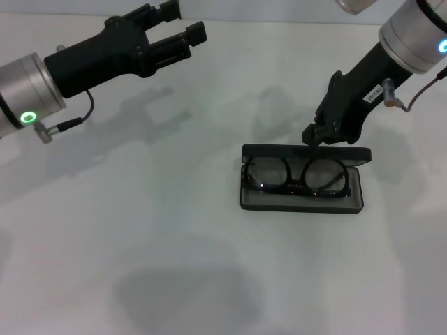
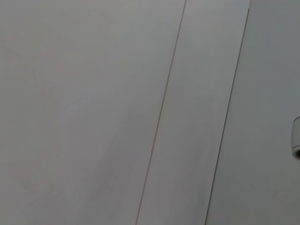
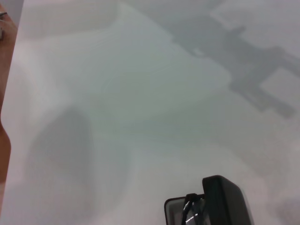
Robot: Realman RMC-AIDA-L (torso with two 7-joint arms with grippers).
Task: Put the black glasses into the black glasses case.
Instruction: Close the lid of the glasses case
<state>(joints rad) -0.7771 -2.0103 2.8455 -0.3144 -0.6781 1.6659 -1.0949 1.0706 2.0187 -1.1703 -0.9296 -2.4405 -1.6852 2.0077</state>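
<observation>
**A:** Head view first: where do things stand?

**B:** The thin black-framed glasses with roundish clear lenses (image 1: 296, 177) lie inside the flat rectangular black hard case with greyish lining (image 1: 302, 202), lenses facing up, frame running along the tray. The case sits on the white table (image 1: 140, 244), and its hinged lid stands up along the far edge. I'd judge the placing done; what remains is shutting the lid.

**A:** And the right gripper (image 1: 313, 137)?

**B:** Its tip is down at the lid's upper edge, near the middle, touching it or just above; I can't tell which. The fingers look drawn together into one narrow tip, holding nothing.

**A:** How should it do the closing well?

**B:** Push the lid over from behind its top edge, near the centre so the case doesn't twist, and follow the hinge arc down rather than press straight. The case is light and could slide on the smooth table, so go slow. Check that no temple arm sticks above the tray rim first.

**A:** The right wrist view?

**B:** Only a corner of the case and a bit of the frame.

**A:** Left gripper (image 1: 174, 31)?

**B:** Idle, raised at the far left, well apart from the case, fingers spread with nothing between them.
</observation>
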